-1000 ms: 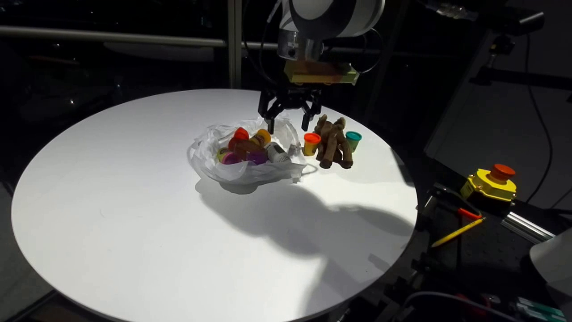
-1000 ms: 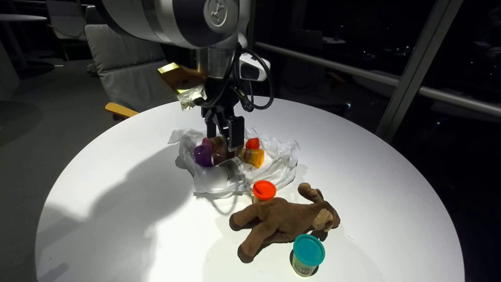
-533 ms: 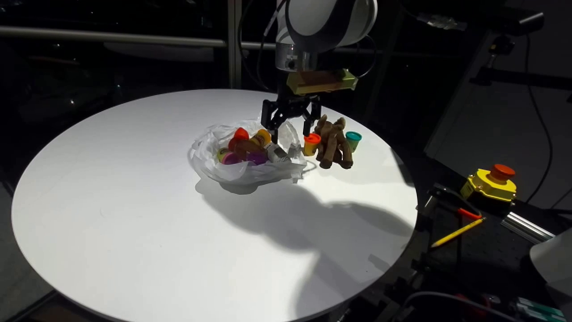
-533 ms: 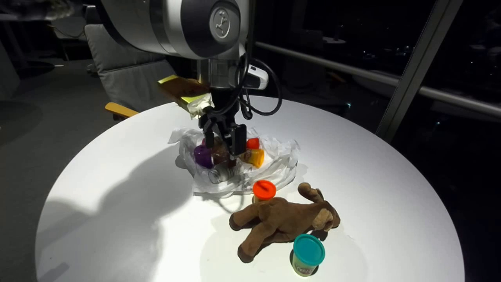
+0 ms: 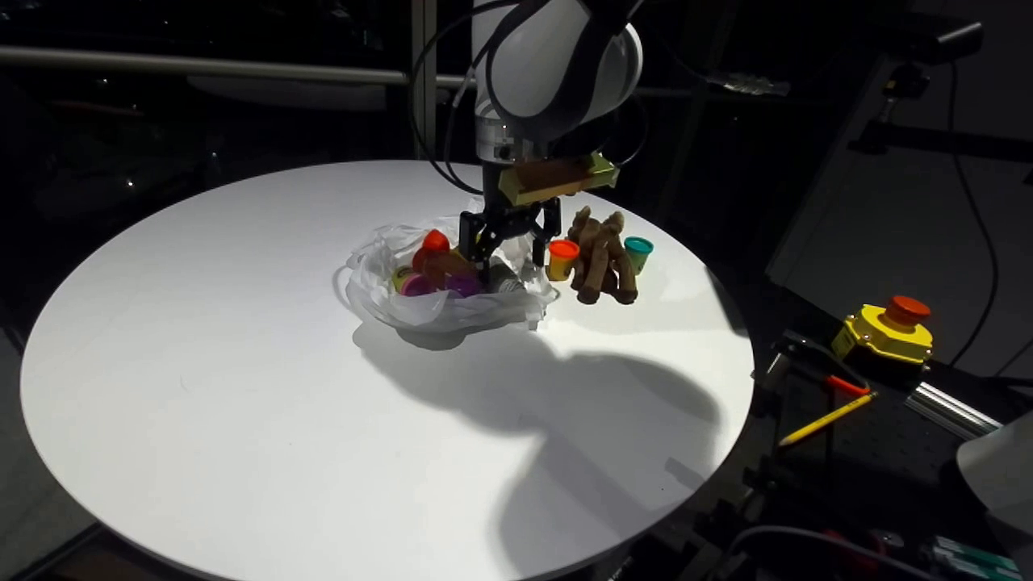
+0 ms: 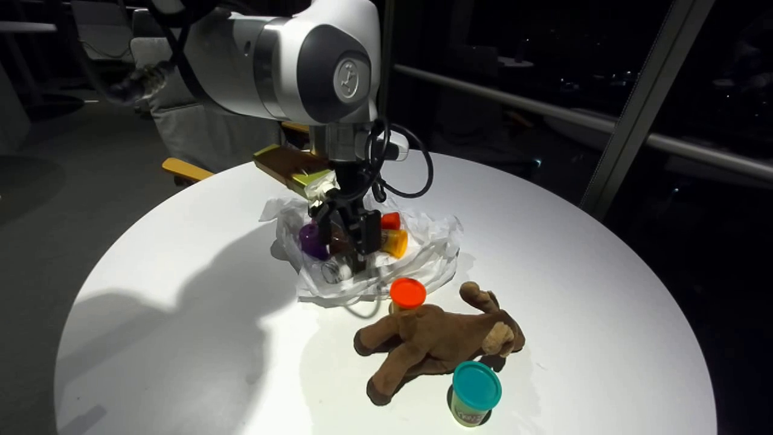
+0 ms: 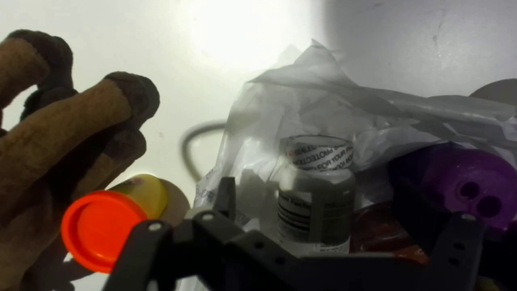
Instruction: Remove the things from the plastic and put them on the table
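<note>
Well, the table (image 5: pixel 242 403) stretches under the gripper (image 5: pixel 512 268) and past it on every side. Right below the gripper spreads the bag (image 5: pixel 436 315), crumpled and open at the top — the gripper's jaws stand wide apart, low over its contents. The plush (image 6: pixel 441 338) lies on the table outside the bag, to one side of the gripper. In the wrist view the bottle (image 7: pixel 317 202) shows between the jaws, lying in the bag; whether either jaw touches it, I cannot tell. The brown block (image 7: pixel 379 232) is just beside the bottle, partly hidden by one jaw. Close by the gripper, also in the bag, lies the yellow tub (image 6: pixel 395 243). On the plush's side of the gripper, the red-lidded tub (image 6: pixel 407 293) stands on the table near the jaws, and the teal-lidded tub (image 6: pixel 476 393) stands farther off — past the plush. On the gripper's opposite side, in the bag, are the purple piece (image 7: pixel 476 169), the red piece (image 5: pixel 433 246) and the pink piece (image 5: pixel 417 284).
</note>
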You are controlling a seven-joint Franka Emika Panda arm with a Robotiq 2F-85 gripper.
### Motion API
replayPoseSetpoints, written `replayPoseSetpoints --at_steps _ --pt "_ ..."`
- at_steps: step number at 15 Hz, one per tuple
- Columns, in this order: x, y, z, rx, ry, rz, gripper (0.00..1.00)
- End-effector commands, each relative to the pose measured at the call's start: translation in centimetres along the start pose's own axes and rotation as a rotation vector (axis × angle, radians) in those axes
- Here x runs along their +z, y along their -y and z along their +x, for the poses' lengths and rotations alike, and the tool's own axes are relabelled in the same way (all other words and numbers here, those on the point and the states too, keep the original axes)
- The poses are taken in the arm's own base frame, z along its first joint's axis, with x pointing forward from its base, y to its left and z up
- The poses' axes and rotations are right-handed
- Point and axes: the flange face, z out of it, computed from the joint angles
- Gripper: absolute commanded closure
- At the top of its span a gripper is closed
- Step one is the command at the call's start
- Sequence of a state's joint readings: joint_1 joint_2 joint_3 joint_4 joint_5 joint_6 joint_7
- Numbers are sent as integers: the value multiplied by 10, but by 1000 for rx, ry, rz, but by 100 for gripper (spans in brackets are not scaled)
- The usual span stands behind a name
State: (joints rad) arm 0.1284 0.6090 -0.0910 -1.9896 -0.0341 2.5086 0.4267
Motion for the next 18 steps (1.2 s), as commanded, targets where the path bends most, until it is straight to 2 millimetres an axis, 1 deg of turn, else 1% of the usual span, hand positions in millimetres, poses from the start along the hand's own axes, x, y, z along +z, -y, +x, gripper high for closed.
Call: replayPoseSetpoints --at_steps 1,2,3,4,5,6,8,9,10,13,15,18 --pt "5 8 11 -30 11 -27 2" --pt "7 9 12 -31 14 -31 19" --pt "10 9 13 -31 16 -36 27" --pt "12 9 15 -30 16 -42 29" --pt "12 10 17 -31 18 -43 37" --pt "11 10 17 -33 20 -44 47" --pt "6 11 20 -33 20 -41 61" --pt "5 11 20 -33 21 -35 69" --pt "4 11 21 -32 20 -34 76" --pt "14 7 23 -21 47 -46 77" --pt "12 8 25 -19 49 -43 77" --pt "-14 8 23 -1 24 -26 77"
